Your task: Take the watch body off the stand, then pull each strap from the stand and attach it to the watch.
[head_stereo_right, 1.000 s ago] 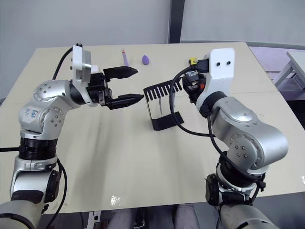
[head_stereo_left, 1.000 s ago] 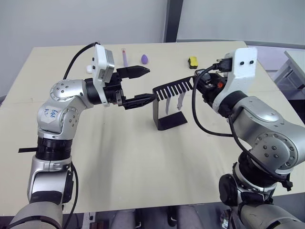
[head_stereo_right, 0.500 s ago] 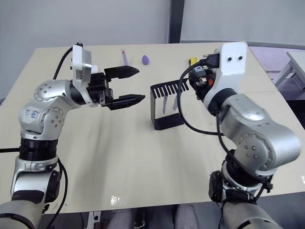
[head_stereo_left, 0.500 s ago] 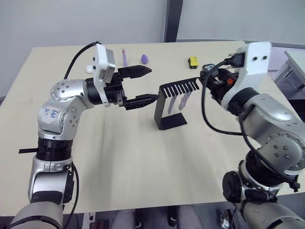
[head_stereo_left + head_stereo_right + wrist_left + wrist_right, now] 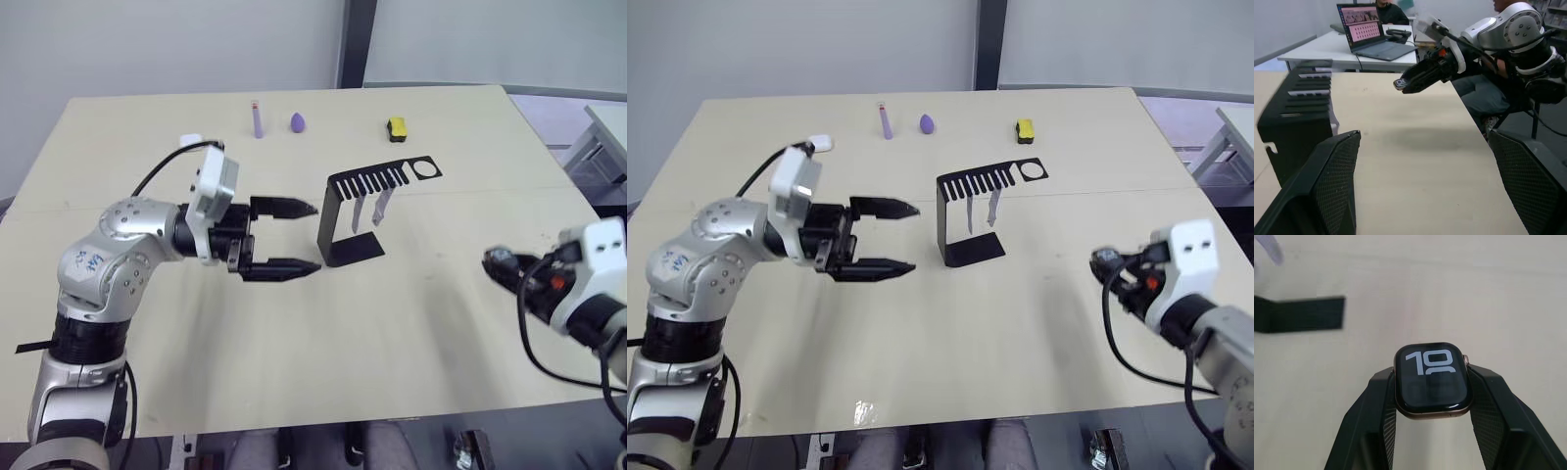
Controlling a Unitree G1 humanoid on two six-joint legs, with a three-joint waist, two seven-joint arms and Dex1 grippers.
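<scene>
The watch body (image 5: pixel 1432 380), black screen with pale digits and a copper rim, is pinched between the fingers of my right gripper (image 5: pixel 495 260), which hangs low over the table's right front, well away from the stand. The black stand (image 5: pixel 334 227) rests mid-table, its comb arm ending in a bare ring hole (image 5: pixel 424 168). Two pale straps (image 5: pixel 360 211) (image 5: pixel 380 205) hang from the comb slots. My left gripper (image 5: pixel 315 237) is open, level with the stand's upright and just to its left, fingertips pointing at it without touching.
Along the far edge lie a purple stick (image 5: pixel 257 118), a purple egg shape (image 5: pixel 297 121), a yellow-and-black block (image 5: pixel 397 128) and a small white object (image 5: pixel 190 140). Beyond the table, the left wrist view has a second table with a laptop (image 5: pixel 1371 30) and a person behind it.
My right gripper has drawn back from the stand's ring end to the right front with the watch body. The left gripper has dropped lower and closer to the stand's upright, still open.
</scene>
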